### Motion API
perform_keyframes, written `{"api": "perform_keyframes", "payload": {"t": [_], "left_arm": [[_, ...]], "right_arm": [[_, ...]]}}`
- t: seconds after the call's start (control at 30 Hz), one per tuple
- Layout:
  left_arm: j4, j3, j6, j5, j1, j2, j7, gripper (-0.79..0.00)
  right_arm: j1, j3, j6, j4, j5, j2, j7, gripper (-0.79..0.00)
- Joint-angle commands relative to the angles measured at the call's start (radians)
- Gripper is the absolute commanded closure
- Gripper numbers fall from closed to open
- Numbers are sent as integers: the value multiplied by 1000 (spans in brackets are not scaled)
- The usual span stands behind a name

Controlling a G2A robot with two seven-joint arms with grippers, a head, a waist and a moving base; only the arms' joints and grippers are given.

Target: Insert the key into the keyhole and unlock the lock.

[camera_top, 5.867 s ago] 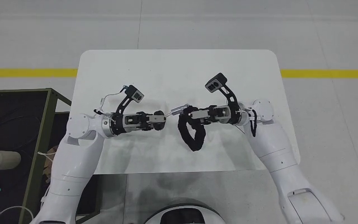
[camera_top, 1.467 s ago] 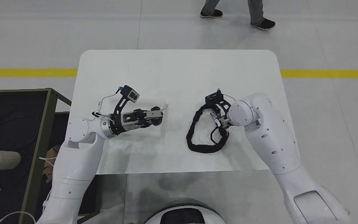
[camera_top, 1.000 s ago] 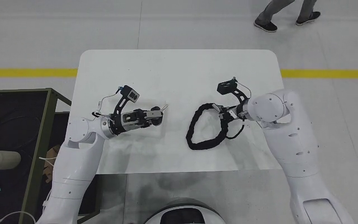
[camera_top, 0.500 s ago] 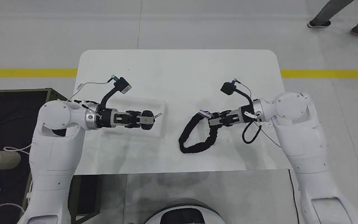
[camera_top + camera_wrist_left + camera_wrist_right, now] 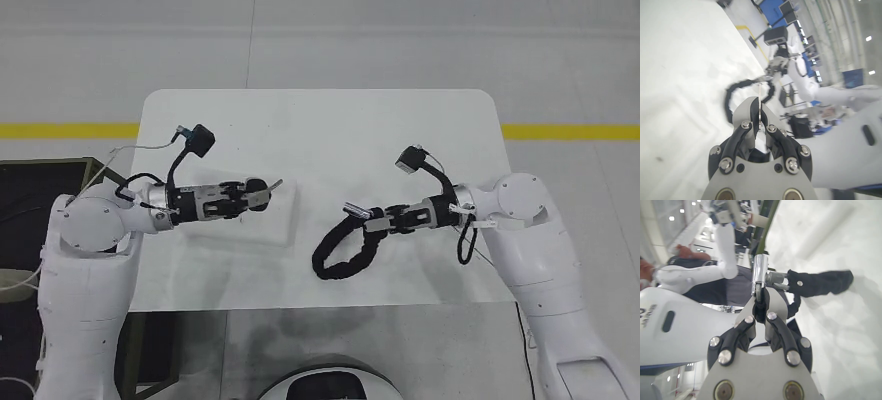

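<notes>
My left gripper point(image 5: 258, 191) point(image 5: 759, 108) is shut on a thin silver key point(image 5: 760, 98), whose blade point(image 5: 272, 185) sticks out past the fingertips above the table's left half. My right gripper point(image 5: 373, 219) point(image 5: 761, 298) is shut on the end of a chain lock next to its chrome lock body point(image 5: 759, 270) point(image 5: 355, 210). The lock's black fabric-covered chain point(image 5: 338, 252) point(image 5: 819, 283) hangs in a loop above the table. The two grippers face each other with a gap between key and lock. In the left wrist view the black chain point(image 5: 730, 92) lies beyond the key.
The white table point(image 5: 320, 120) spreads under both arms, with bare surface at the back. A dark bin with a green frame point(image 5: 40, 190) stands off the table's left edge. A yellow floor line point(image 5: 70, 130) runs behind.
The left arm has swung out left with the key. The right gripper has drawn the lock body leftward and the chain loop has shifted toward the front. Earlier the grippers met at the centre.
</notes>
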Motion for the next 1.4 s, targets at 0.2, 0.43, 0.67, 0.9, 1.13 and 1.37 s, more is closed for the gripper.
{"api": "perform_keyframes", "payload": {"t": [0.2, 0.43, 0.67, 0.9, 1.13, 1.37], "left_arm": [[-4, 23, -237, 331, 54, -16, 361, 0], [-4, 23, -237, 331, 54, -16, 361, 0], [-4, 23, -237, 331, 54, -16, 361, 0], [-4, 23, -237, 331, 54, -16, 361, 0], [-4, 23, -237, 331, 54, -16, 361, 0], [-70, -55, -304, 494, 95, -11, 491, 0]], "right_arm": [[74, -95, -15, 63, 179, 20, 0, 0], [74, -95, -15, 63, 179, 20, 0, 0], [74, -95, -15, 63, 179, 20, 0, 0], [74, -95, -15, 63, 179, 20, 0, 0], [74, -95, -15, 63, 179, 20, 0, 0], [-20, -72, 40, -13, 271, 22, -35, 0]]}}
